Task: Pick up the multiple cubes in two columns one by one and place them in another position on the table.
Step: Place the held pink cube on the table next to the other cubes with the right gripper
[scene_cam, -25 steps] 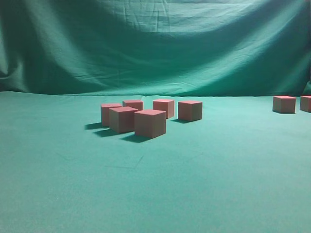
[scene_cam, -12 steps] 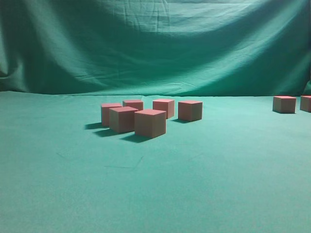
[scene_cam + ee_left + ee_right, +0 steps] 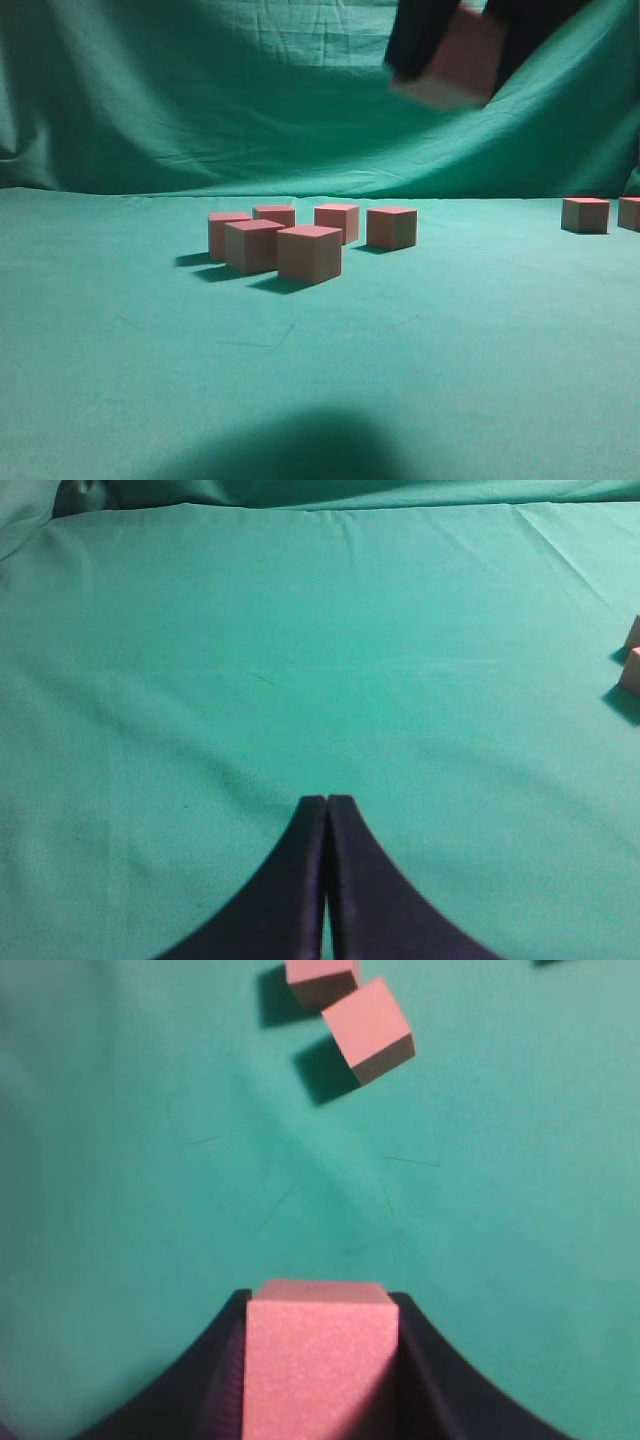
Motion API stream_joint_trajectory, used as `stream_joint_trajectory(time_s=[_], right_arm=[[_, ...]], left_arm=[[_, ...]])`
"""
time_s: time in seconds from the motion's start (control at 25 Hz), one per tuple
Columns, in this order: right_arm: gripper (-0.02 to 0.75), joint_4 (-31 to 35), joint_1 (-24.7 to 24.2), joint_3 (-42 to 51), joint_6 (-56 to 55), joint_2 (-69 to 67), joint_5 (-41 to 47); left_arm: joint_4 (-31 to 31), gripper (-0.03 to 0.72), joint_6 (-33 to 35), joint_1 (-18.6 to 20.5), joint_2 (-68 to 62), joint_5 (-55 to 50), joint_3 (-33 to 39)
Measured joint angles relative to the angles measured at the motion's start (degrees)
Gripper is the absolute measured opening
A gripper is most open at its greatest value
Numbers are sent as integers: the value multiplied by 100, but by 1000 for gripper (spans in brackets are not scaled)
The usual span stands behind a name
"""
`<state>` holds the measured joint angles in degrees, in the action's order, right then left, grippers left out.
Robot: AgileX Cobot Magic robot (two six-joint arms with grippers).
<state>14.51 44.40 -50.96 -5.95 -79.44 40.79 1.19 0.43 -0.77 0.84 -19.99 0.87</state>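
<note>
Gripping cube (image 3: 318, 1360) between right jaws, airborne

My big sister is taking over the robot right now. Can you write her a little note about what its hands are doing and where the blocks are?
Right gripper: shut on one block, held high above the table.
Left gripper: shut, holding nothing, low over bare green cloth.
Blocks: a group of six sits near the middle of the table. Two more sit far off at the right edge of the outside view.
Done: one block is picked up. I cannot tell which group the moved blocks go to.
Left: set this block down, then carry on with the others one by one.
</note>
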Motion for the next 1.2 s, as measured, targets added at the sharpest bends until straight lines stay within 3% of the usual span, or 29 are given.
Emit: stream_joint_trajectory(time_s=[0.44, 0.8, 1.2], right_arm=[[269, -293, 0, -1059, -561, -1818, 135], [269, -1218, 0, -1079, -1312, -2232, -320], [269, -1692, 180, -1113, -1648, -2502, -572]], left_arm=[[0, 0, 0, 0, 0, 0, 0], [0, 0, 0, 0, 0, 0, 0], [0, 0, 0, 0, 0, 0, 0]])
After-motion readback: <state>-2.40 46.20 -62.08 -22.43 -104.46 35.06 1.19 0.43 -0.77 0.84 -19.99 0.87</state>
